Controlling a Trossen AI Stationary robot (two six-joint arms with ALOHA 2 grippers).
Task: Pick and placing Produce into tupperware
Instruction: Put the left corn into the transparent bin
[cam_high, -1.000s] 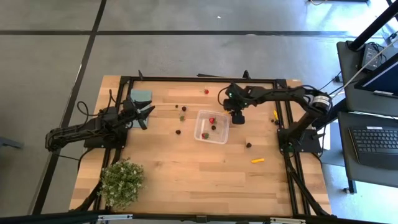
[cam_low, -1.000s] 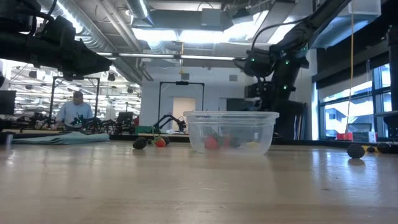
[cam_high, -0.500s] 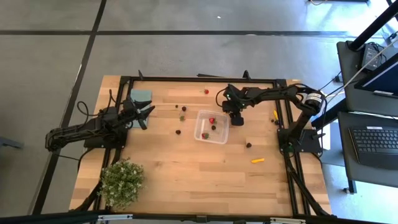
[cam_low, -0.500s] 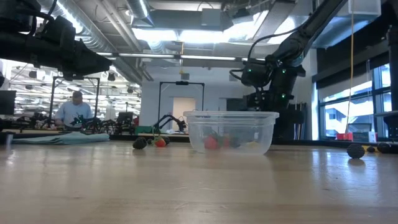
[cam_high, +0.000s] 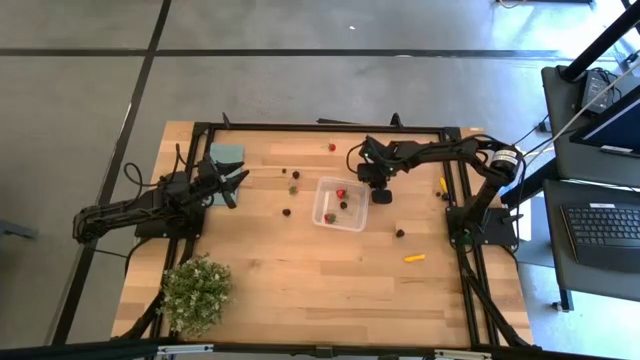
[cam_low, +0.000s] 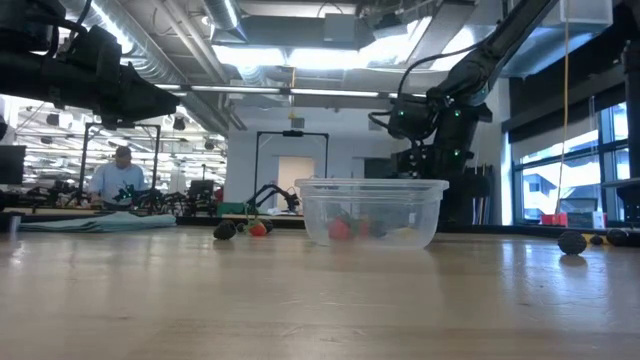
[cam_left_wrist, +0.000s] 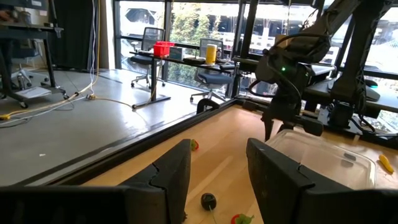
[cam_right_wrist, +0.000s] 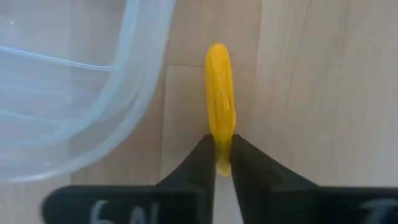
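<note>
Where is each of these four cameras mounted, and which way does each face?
High: overhead, straight down on the table; both arms show.
Low: table-top height, level across to the tupperware; right arm hangs behind it.
Left wrist: on the left arm, past the left gripper toward the right arm and tupperware.
Right wrist: on the right arm, down at the right gripper pinching a yellow piece beside the tupperware wall.
Shared: all show the tupperware.

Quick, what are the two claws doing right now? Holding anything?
Right gripper: closed on one end of a long yellow toy produce piece, beside the clear square plastic container.
Left gripper: open, holding nothing, waiting at the table's left side.
</note>
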